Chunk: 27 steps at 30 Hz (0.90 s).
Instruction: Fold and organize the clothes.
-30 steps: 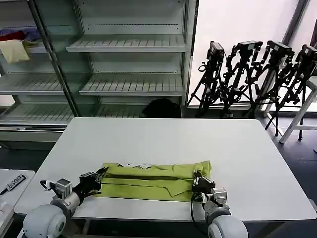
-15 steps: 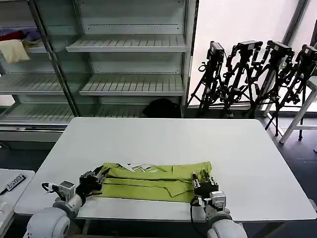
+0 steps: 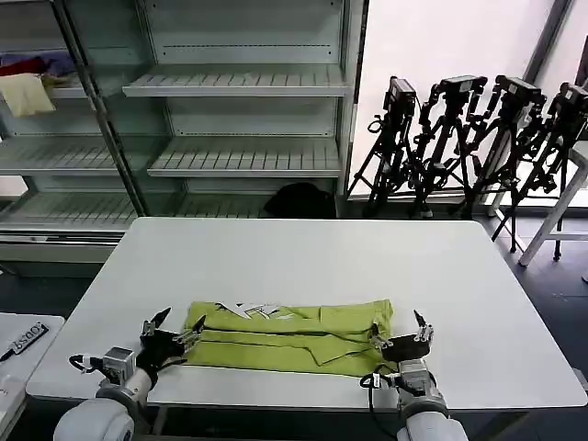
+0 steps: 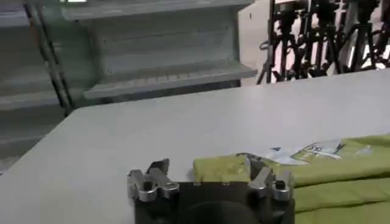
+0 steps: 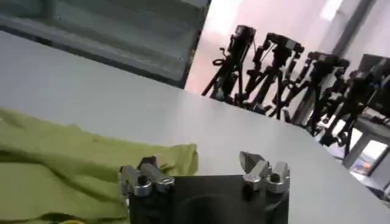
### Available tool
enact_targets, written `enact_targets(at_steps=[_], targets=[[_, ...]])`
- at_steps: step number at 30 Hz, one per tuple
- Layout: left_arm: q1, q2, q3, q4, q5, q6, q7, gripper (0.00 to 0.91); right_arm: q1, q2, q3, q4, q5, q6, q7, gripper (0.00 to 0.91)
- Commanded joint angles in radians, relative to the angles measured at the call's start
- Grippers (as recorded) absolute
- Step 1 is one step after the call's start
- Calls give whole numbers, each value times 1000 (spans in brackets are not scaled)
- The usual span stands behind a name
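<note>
The clothes, a lime yellow-green T-shirt (image 3: 285, 335), lie folded into a long strip near the front edge of the white table (image 3: 303, 253). A bit of white print (image 3: 248, 310) shows along the strip's far edge. My left gripper (image 3: 177, 329) stands open at the strip's left end, its fingers spread to either side of the cloth corner (image 4: 225, 167). At the right end my right gripper (image 3: 401, 333) is open too, with the shirt's corner (image 5: 177, 158) just beside one finger. Neither gripper holds the cloth. In the wrist views the left gripper (image 4: 207, 170) and the right gripper (image 5: 198, 164) both show wide gaps.
Metal shelves (image 3: 243, 83) stand behind the table, with a cream, red and purple cloth pile (image 3: 28, 87) at the upper left. Black tripods (image 3: 478, 138) are grouped at the back right. A low side table (image 3: 23, 340) sits at the left.
The left gripper was shut on the shirt's left end, the right already open; now the left has opened and let go, both drawing slightly back and outward. The shirt has settled flat, with the white print showing.
</note>
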Motion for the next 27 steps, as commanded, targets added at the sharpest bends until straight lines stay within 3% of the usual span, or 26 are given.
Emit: enact_targets(at_steps=[1, 4, 10, 13, 16, 18, 19, 22, 25, 27], targets=[[16, -71, 12, 24, -38, -34, -89, 907, 15, 5, 72, 50, 312, 69, 12, 907], [2, -86, 23, 34, -83, -25, -103, 907, 41, 8, 119, 75, 428, 65, 11, 907], [-17, -102, 36, 61, -93, -11, -115, 877, 66, 1, 169, 105, 473, 37, 5, 907], [-19, -104, 38, 75, -113, -8, -122, 736, 58, -2, 179, 111, 478, 34, -4, 907], [-24, -110, 34, 91, -129, -7, -125, 534, 50, -3, 181, 108, 475, 33, -9, 907], [-21, -108, 35, 93, -150, -6, -124, 464, 50, -4, 182, 106, 475, 32, -10, 907], [-21, -107, 35, 94, -155, -3, -124, 333, 50, -4, 182, 105, 475, 31, -10, 907], [-19, -109, 37, 93, -169, 7, -120, 101, 60, -4, 181, 104, 476, 23, -4, 907], [-17, -112, 42, 88, -184, 19, -120, 20, 68, -3, 179, 105, 477, 13, 5, 907], [-16, -117, 44, 87, -191, 21, -117, 20, 74, -3, 180, 104, 477, 9, 8, 907]])
